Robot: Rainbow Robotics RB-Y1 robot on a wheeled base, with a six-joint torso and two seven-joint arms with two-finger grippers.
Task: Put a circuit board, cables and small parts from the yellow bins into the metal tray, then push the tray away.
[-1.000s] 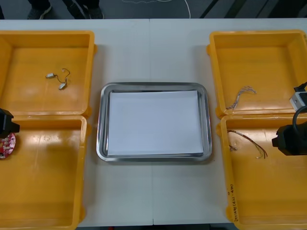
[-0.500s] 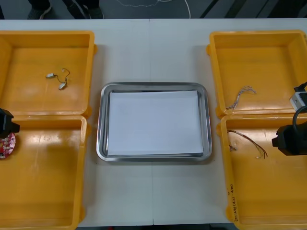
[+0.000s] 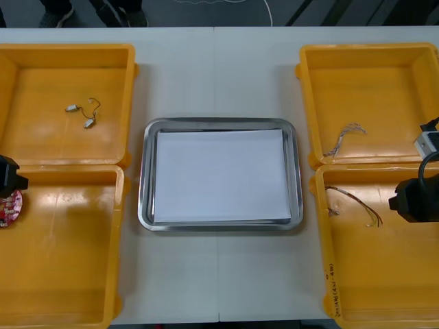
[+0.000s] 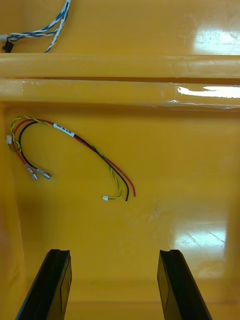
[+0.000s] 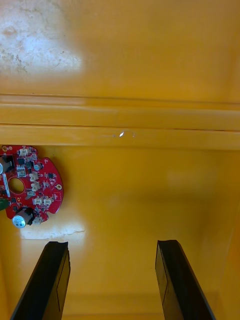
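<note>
Nothing seems moved: left gripper (image 5: 112,245), open, has the board (image 5: 32,187) outside one finger; right gripper (image 4: 112,252), open, cable (image 4: 75,137) ahead; tray (image 3: 147,171) unfilled.

Left arm (image 3: 8,175) and right arm (image 3: 416,199) hover at opposite sides, jaws standing apart.

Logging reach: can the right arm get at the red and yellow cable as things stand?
Probably yes: the right pincer is open, and the red and yellow cable lies uncovered in the yellow bin beyond it.
</note>
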